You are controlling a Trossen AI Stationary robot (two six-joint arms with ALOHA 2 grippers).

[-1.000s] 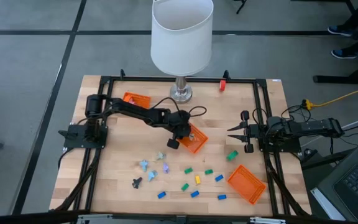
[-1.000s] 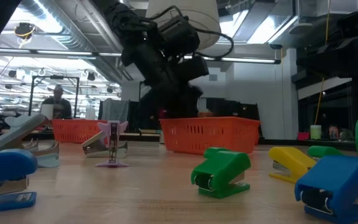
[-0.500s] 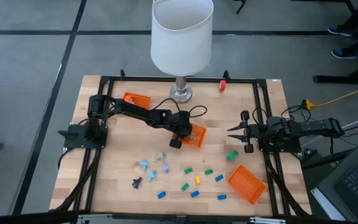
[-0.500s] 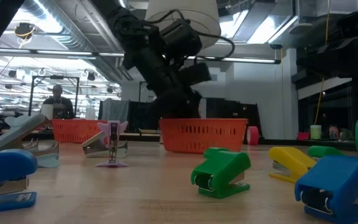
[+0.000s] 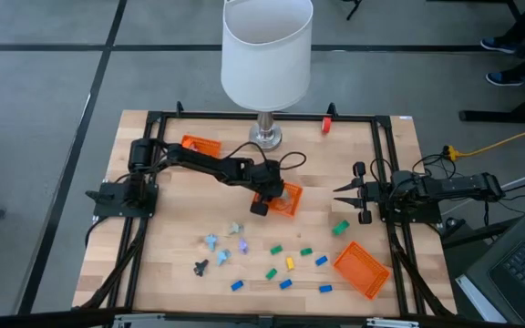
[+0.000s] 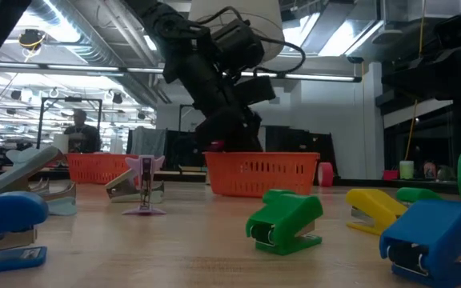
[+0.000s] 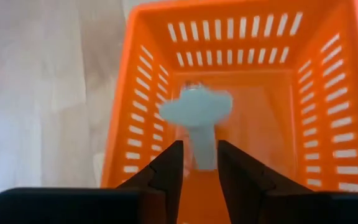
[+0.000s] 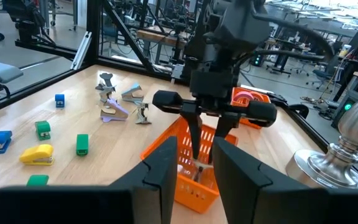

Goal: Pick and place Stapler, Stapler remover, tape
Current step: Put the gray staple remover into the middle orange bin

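Left gripper (image 7: 198, 163): over the middle orange basket (image 5: 285, 198), fingers a little apart, a pale blue staple remover (image 7: 199, 117) right by the tips, maybe let go.
Right gripper (image 5: 340, 190): waits at the table's right side; part open.
Risk: the remover could catch on a finger and lift out.
Table (image 5: 171, 232): wood, with small staplers (image 5: 287, 262) scattered near; tape (image 5: 326, 125) by the far edge.
Room: big lamp (image 5: 265, 55), grey floor.

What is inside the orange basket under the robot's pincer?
A pale blue staple remover sits inside the orange basket, just past the left pincer, whose jaws are apart. The pincer hides the basket floor nearest it, so anything lying there cannot be seen.
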